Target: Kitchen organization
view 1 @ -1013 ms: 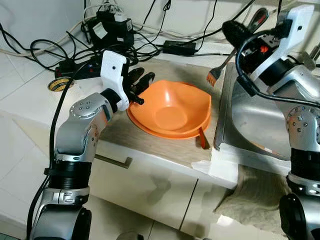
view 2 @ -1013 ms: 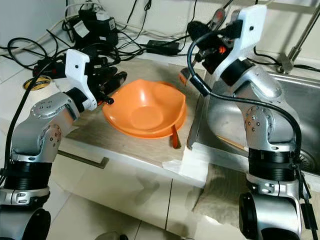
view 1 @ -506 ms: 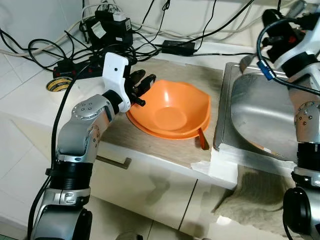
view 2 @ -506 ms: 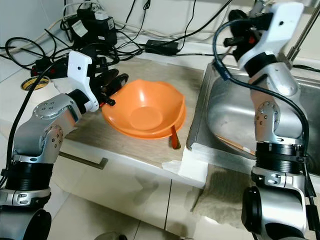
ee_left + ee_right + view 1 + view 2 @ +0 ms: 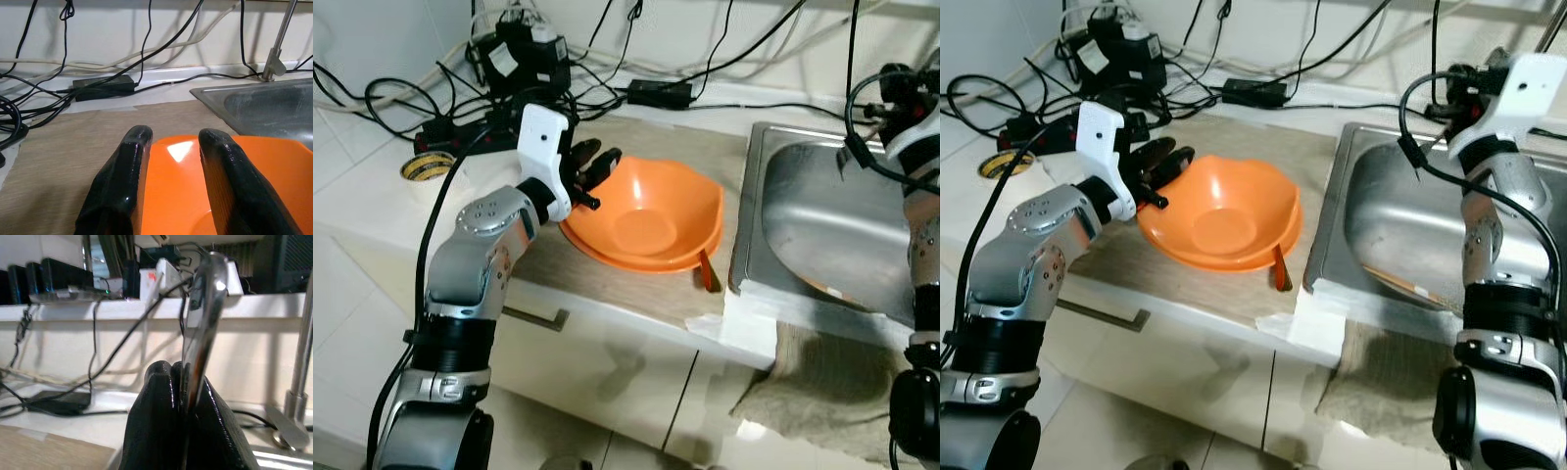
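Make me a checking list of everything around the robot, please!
Surface: beige wood-look counter, white rim.
Job's things: shallow orange plastic bowl on counter; brown-handled utensil by its rim; shiny metal utensil handle.
Clutter: yellow tape roll; beige cloth hanging below sink.
Grippers: left gripper open, fingers above bowl's rim; right gripper shut on metal handle, over steel sink.
Cables: black tangle, power adapters at wall.
Surroundings: white cabinet doors, tap base.
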### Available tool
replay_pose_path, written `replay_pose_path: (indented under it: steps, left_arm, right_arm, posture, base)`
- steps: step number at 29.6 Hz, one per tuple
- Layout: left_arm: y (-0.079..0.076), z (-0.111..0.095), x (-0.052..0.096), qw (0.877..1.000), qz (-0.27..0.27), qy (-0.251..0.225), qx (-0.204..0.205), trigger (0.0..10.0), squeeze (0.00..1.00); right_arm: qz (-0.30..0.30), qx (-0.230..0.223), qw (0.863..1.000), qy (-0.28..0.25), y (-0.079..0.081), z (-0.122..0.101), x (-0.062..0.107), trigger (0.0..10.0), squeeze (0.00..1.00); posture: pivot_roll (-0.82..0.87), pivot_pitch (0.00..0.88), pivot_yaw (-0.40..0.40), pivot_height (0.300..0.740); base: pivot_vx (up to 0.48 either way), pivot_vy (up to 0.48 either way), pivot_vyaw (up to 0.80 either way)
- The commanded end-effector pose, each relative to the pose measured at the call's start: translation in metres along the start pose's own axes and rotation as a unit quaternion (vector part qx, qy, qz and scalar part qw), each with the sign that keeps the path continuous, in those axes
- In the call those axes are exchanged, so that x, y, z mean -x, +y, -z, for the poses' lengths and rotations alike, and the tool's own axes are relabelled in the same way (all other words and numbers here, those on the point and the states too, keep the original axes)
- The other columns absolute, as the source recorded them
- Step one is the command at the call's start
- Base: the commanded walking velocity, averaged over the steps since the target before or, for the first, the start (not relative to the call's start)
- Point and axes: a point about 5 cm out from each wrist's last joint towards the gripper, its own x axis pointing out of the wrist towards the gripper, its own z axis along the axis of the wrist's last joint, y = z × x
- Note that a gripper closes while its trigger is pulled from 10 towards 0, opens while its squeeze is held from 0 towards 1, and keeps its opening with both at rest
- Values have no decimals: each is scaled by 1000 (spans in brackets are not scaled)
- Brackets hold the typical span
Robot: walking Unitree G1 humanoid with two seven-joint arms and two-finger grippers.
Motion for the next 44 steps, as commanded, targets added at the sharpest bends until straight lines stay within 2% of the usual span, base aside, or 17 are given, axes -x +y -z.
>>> replay_pose_path:
  steps: [1, 11, 15, 21, 22, 24, 26, 30, 34, 36, 37, 38, 40, 41, 42, 43, 44]
  left_arm:
    - [1, 3, 1, 1000, 0, 9, 1, 10000, 0]
    - [2, 3, 1, 1000, 2, 14, 0, 10000, 0]
    - [2, 3, 1, 1000, 2, 14, -1, 10000, 0]
    - [2, 3, 1, 1000, 4, 15, -2, 10000, 0]
    - [2, 3, 1, 1000, 4, 15, -2, 10000, 0]
    - [3, 3, 1, 1000, 4, 14, -2, 10000, 0]
    - [3, 3, 1, 1000, 4, 14, -2, 10000, 0]
    - [2, 2, 0, 1000, 4, 13, -2, 10000, 0]
    - [2, 2, 0, 1000, 5, 13, -2, 10000, 0]
    - [2, 2, 0, 1000, 6, 13, -2, 10000, 0]
    - [2, 2, 0, 1000, 6, 13, -2, 10000, 0]
    - [2, 2, 0, 1000, 6, 13, -3, 10000, 0]
    - [2, 2, 0, 1000, 6, 13, -3, 10000, 0]
    - [2, 2, 0, 1000, 6, 13, -3, 10000, 0]
    - [2, 2, 0, 1000, 7, 13, -3, 10000, 0]
    - [2, 2, 0, 1000, 7, 13, -3, 10000, 0]
    - [1, 2, 0, 1000, 7, 13, -3, 10000, 0]
  right_arm:
    - [10, 7, 1000, 3, -6, 2, 2, 0, 0]
    - [4, 131, 980, 148, -30, 62, 26, 0, 0]
    - [-6, 162, 971, 175, -33, 72, 32, 0, 0]
    - [-84, 288, 923, 240, -29, 96, 46, 0, 0]
    - [-84, 288, 923, 240, -29, 96, 46, 0, 0]
    - [-119, 342, 897, 253, -25, 104, 51, 0, 0]
    - [-127, 349, 892, 258, -24, 107, 52, 0, 0]
    - [-165, 398, 863, 264, -19, 115, 56, 0, 0]
    - [-180, 416, 851, 267, -17, 118, 58, 0, 0]
    - [-203, 445, 829, 272, -15, 121, 59, 0, 0]
    - [-203, 445, 829, 272, -15, 121, 59, 0, 0]
    - [-215, 465, 813, 274, -14, 123, 60, 0, 149]
    - [-220, 473, 808, 275, -14, 124, 60, 0, 149]
    - [-227, 481, 801, 276, -14, 125, 61, 0, 416]
    - [-230, 484, 797, 277, -13, 125, 61, 0, 518]
    - [-230, 484, 797, 277, -13, 125, 61, 0, 518]
    - [-236, 491, 792, 277, -13, 126, 61, 4431, 1000]
  posture:
    - [0, 0, 38, 740]
    - [1, 0, 43, 740]
    - [2, 0, 43, 740]
    - [1, 0, 41, 740]
    - [1, 0, 41, 740]
    - [1, 0, 41, 740]
    - [1, 0, 38, 740]
    - [1, 0, 36, 740]
    - [1, 0, 36, 740]
    - [2, 0, 35, 740]
    - [2, 0, 35, 740]
    - [3, 0, 35, 740]
    - [3, 0, 35, 740]
    - [3, 0, 35, 740]
    - [3, 0, 33, 740]
    - [3, 0, 33, 740]
    - [3, 0, 33, 740]
  base:
    - [0, 0, 0]
    - [0, 0, 0]
    - [0, 0, 0]
    - [0, 0, 0]
    - [0, 0, 0]
    - [0, 0, 0]
    - [0, 0, 0]
    - [0, 0, 0]
    - [0, 0, 0]
    - [0, 0, 0]
    - [0, 0, 0]
    - [0, 0, 0]
    - [0, 0, 0]
    - [0, 0, 0]
    - [0, 0, 0]
    - [0, 0, 0]
    - [0, 0, 0]
